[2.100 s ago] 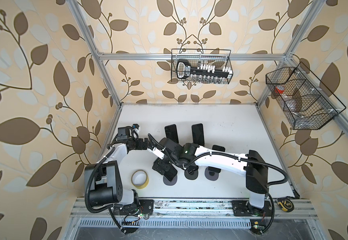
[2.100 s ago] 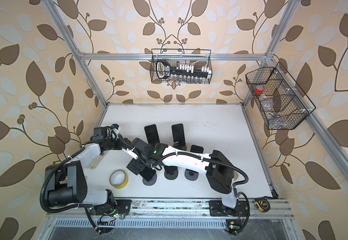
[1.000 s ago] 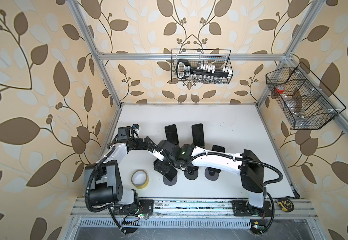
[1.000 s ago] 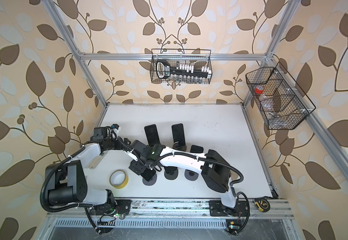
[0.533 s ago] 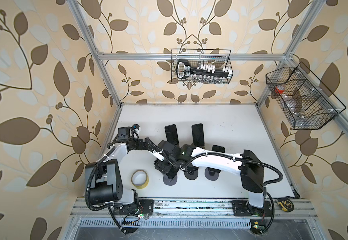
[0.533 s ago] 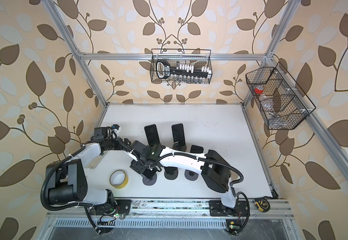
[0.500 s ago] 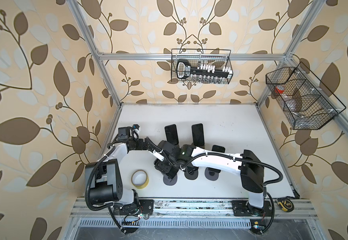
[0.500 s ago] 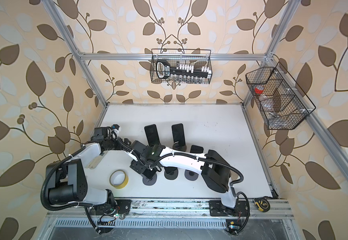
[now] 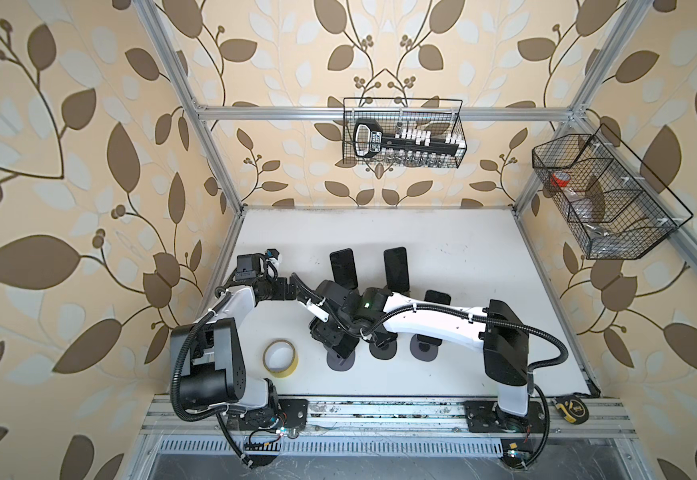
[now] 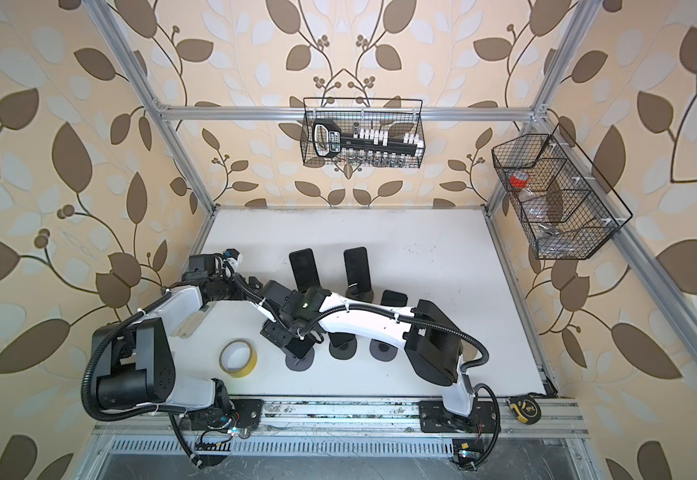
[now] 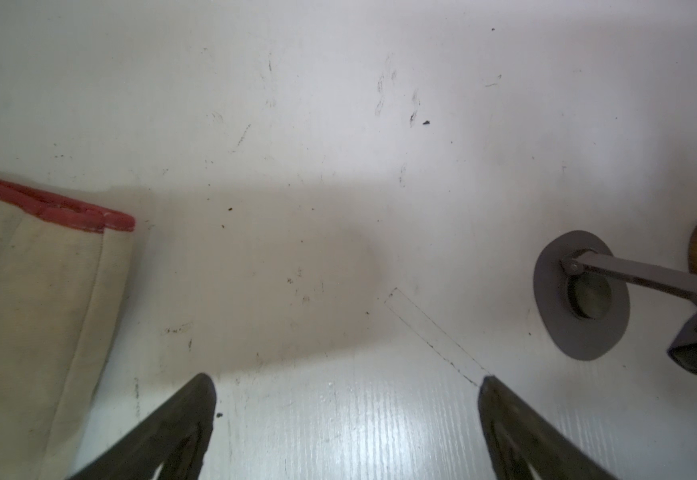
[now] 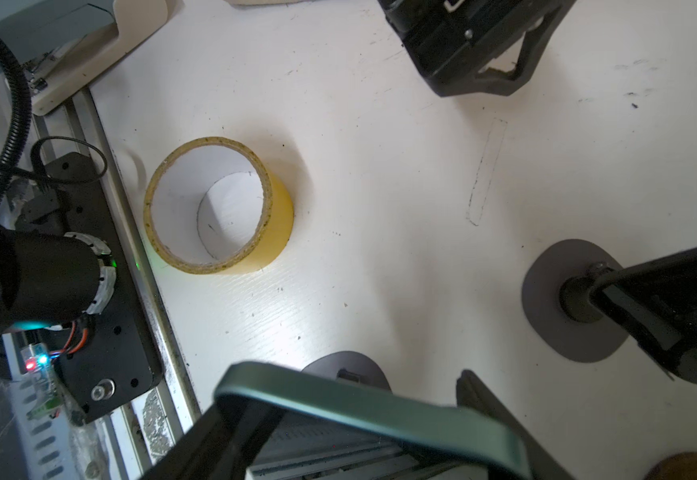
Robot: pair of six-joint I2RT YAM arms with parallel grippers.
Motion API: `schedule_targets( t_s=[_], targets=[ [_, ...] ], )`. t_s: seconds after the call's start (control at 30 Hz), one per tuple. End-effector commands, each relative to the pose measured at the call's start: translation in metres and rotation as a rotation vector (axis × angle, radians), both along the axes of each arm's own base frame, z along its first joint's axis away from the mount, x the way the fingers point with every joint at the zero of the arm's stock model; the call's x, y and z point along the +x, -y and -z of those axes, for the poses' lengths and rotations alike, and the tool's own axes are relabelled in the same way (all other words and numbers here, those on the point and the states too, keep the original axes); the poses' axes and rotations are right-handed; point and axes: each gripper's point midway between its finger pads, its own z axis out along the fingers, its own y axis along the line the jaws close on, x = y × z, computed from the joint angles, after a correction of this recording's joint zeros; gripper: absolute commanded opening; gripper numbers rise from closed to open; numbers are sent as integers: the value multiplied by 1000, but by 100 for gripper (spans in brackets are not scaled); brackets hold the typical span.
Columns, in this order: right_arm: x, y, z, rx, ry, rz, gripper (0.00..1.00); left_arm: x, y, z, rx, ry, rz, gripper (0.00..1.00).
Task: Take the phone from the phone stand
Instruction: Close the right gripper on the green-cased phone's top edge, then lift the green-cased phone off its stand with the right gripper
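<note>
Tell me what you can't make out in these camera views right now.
Phone: blurred and cut off by the frame edge in the right wrist view.
Its phone stand: mostly under that gripper in both top views.
Side wire basket contents: too small in both top views.
Beige fabric: cut off by the frame edge in the left wrist view.

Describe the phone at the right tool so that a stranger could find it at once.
On the white table, three round-based phone stands form the near row, beside a yellow tape roll. The phone is at the stand nearest that roll. Unlike the other phones, its dark green top edge lies between the fingers of the right tool.
</note>
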Motion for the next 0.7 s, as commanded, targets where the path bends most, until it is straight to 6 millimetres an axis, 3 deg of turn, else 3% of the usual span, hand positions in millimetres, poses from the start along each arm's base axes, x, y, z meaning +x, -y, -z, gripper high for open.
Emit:
schedule_targets(
  t_s=[0.0,0.3,0.67],
  targets=[
    [-3,-3,-53,92,29,3,70,10,-3,-15,-13,37,-1,99],
    [0,2,-99,223,-32,9,69,10,-3,-15,-14,37,0,99],
    [52,33,-151,309,18,126,69,10,-3,-15,-16,36,1,99]
  ],
)
